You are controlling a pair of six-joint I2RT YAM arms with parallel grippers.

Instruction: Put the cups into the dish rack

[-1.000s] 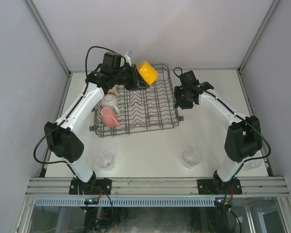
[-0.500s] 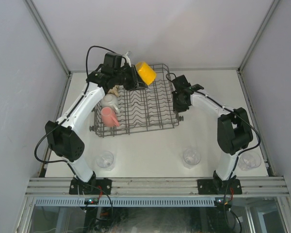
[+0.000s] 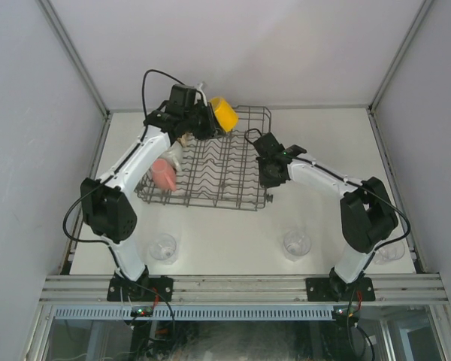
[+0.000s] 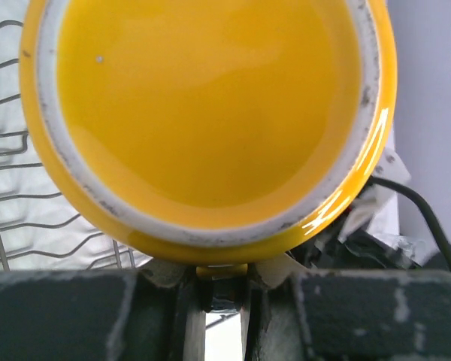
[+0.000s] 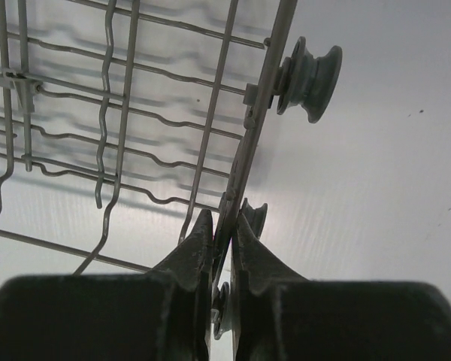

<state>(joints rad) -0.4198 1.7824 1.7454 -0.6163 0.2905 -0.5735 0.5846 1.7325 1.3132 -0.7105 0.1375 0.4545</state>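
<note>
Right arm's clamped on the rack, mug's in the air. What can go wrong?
The right gripper is shut on the dish rack at its side wire; any pull could shift the tines under the yellow mug.
The left gripper pinches only that mug's handle; it may swivel or slip.
A jerk could topple the pink tumbler.

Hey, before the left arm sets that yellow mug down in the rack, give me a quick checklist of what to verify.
1. Left gripper hold on the yellow mug: ok, shut on it.
2. Right gripper steadying the dish rack: ok, clamped on its side wire.
3. Mug over the rack: ok, above the far edge.
4. Free space: ok; pink cup and white mug fill only the left side.
5. Mug's height above the rack: cannot tell.
</note>
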